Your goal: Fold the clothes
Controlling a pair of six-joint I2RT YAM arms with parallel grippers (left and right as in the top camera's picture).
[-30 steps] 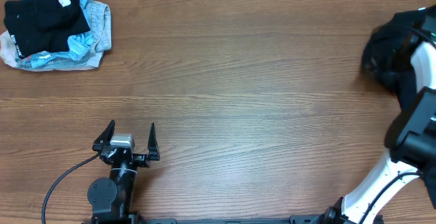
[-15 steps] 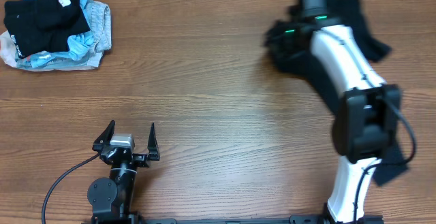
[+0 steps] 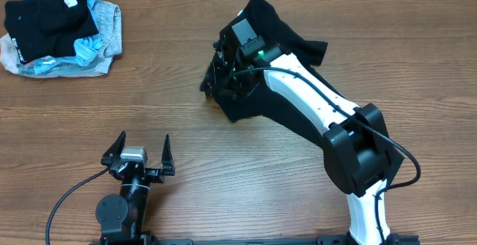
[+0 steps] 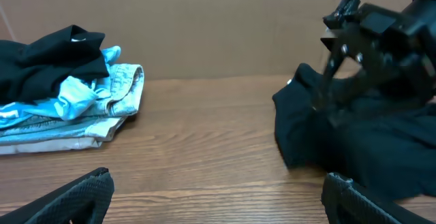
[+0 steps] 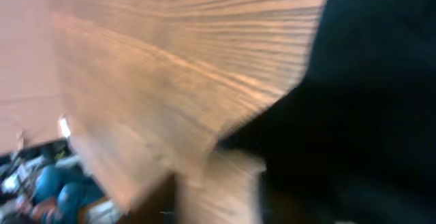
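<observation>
A black garment (image 3: pixel 277 38) lies crumpled in the middle of the table, also in the left wrist view (image 4: pixel 354 139) and filling the right of the blurred right wrist view (image 5: pixel 368 101). My right gripper (image 3: pixel 220 71) sits at the garment's left edge, low over the cloth (image 4: pixel 338 57). Motion blur and black cloth hide how its jaws stand. My left gripper (image 3: pixel 141 150) rests near the front edge, open and empty, with bare wood between its fingertips (image 4: pixel 218 207). A pile of clothes (image 3: pixel 59 29), black on top of light blue and pale denim, sits at the back left (image 4: pixel 65 98).
A brown cardboard wall (image 4: pixel 204 20) runs along the table's back edge. The right arm's white links (image 3: pixel 313 100) stretch diagonally from the front right over the table. A black cable (image 3: pixel 63 200) trails from the left gripper.
The right arm has swung from the far right edge to the table's middle, bringing the black garment leftwards with it. The left arm and the pile have not moved.
</observation>
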